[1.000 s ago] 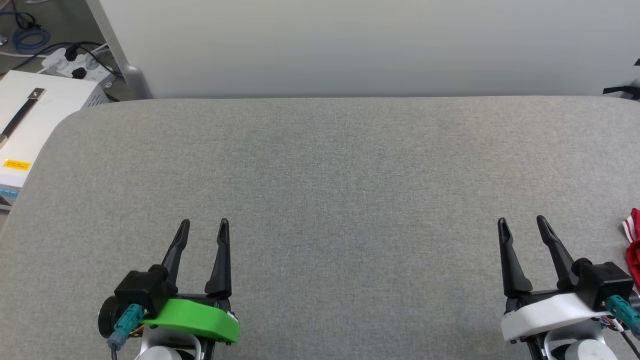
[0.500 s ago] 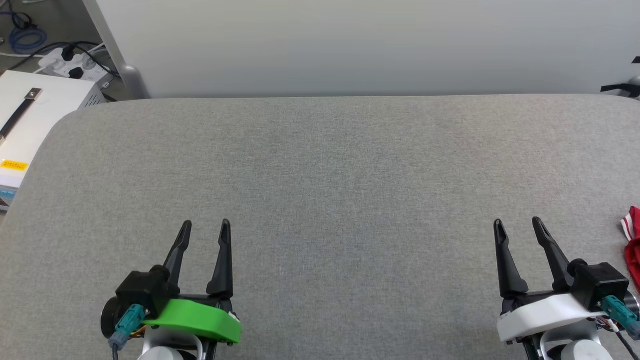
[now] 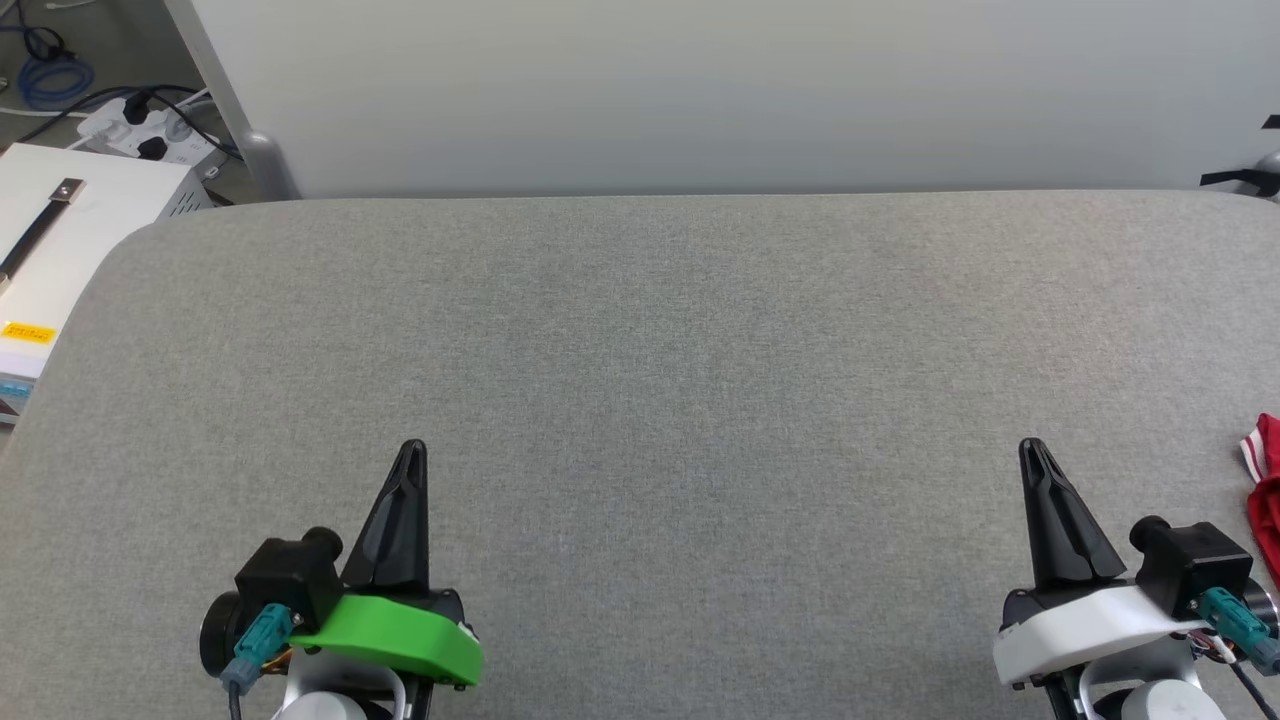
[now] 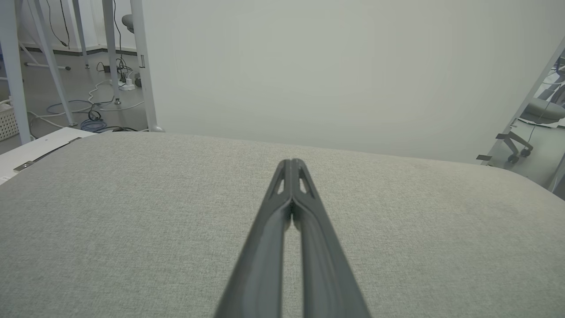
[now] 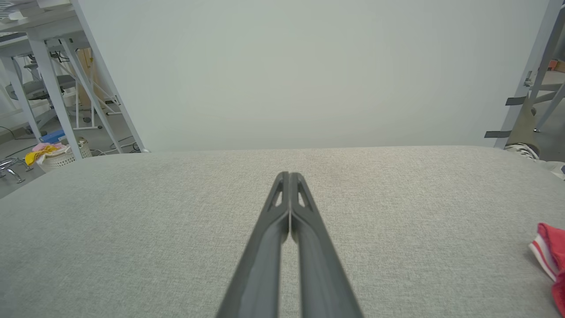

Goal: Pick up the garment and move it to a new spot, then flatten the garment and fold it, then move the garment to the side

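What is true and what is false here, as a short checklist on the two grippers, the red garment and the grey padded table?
1. The left gripper, on its green mount, has its dark fingers pressed together. True.
2. The right gripper holds the red jersey-style shirt with white-and-red striped trim. False: it is shut on nothing, and the shirt lies apart from it, to its right.
3. The shirt is spread flat mid-way across the grey fabric-covered table. False: a bunched part of it lies at the head view's right edge.
4. A white power strip with black plugs lies on the floor past the table's far left corner. True.
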{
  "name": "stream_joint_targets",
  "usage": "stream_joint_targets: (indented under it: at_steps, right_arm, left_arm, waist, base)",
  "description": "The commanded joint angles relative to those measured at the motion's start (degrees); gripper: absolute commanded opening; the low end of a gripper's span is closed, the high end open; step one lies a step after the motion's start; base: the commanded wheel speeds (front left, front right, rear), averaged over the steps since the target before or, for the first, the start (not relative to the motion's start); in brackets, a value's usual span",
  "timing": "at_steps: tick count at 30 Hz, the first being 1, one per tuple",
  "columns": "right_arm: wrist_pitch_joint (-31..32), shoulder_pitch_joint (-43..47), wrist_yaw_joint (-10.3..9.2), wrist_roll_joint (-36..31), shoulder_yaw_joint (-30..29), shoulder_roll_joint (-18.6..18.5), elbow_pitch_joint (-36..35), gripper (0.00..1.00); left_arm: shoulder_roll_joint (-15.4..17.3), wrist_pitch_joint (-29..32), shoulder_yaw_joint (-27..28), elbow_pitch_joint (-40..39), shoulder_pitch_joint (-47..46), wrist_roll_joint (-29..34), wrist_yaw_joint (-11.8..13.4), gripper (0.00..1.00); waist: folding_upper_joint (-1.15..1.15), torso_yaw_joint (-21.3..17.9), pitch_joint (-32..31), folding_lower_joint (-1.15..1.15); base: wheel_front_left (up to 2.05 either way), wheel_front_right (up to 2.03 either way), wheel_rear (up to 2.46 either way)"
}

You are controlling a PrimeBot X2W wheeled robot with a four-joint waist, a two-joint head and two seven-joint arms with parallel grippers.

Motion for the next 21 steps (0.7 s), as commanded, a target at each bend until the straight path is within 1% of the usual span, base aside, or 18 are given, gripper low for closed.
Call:
stream_joint_targets:
  at_steps: [1, 21]
  right_arm:
    - [0.3, 0.0, 0.0, -0.6, -0.1, 0.1, -0.3, 0.0]
    - [3.3, 0.0, -0.01, -3.0, -0.3, 0.4, -1.3, 0.0]
  left_arm:
    - [0.0, 0.4, 0.2, -0.2, 0.1, 0.7, 0.3, 0.0]
    - [-0.1, 3.4, 0.6, -1.4, 0.3, 3.4, 1.8, 0.0]
  waist:
    - [0.0, 0.0, 0.0, 0.0]
    - [0.0, -0.1, -0.7, 0.0]
  base:
    - [0.0, 0.0, 0.0]
    - [0.0, 0.0, 0.0]
